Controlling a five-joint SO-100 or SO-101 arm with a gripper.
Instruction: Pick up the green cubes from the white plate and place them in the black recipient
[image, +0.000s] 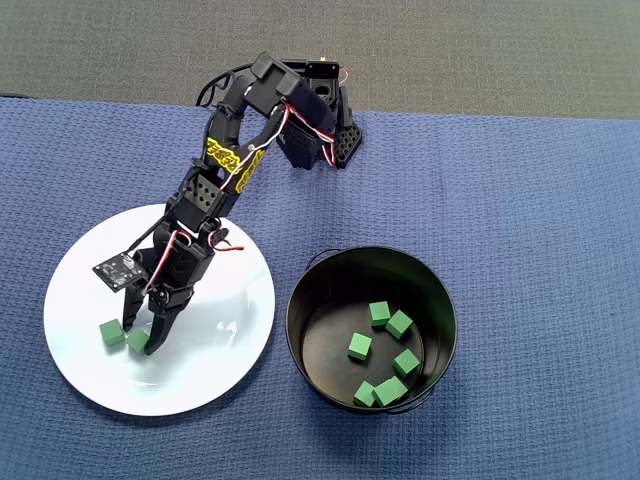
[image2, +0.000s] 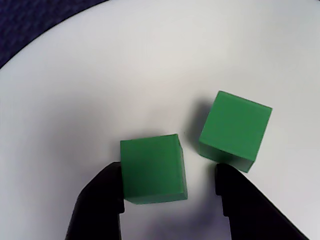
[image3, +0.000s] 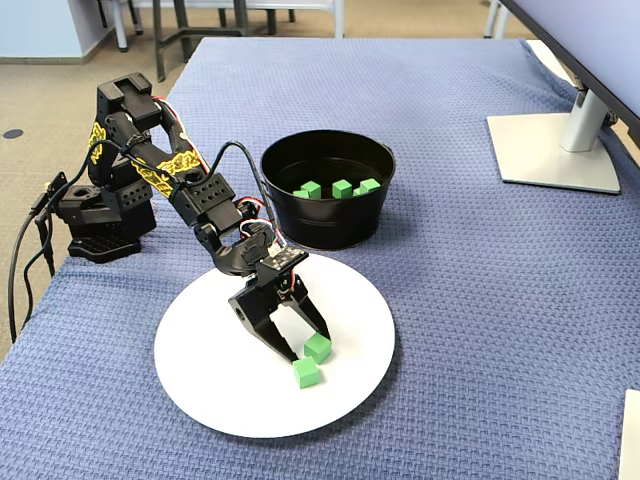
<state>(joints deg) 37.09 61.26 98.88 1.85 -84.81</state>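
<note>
Two green cubes (image: 111, 332) are left flat on the white plate (image: 220, 370). Six are seen inside the black bucket (image: 440, 290) beside it.

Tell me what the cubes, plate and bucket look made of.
Cubes: matte green, uniform, probably foam or painted wood; cannot tell which.
Plate: glossy white with soft reflections, likely ceramic or melamine.
Bucket: black, shiny inside, thin rolled rim, probably painted metal.

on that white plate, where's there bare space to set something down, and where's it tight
The white plate is bare on its half toward the black recipient and along its near rim in the overhead view. It is crowded on the far side, where the open gripper straddles one of two green cubes lying close together.
</note>
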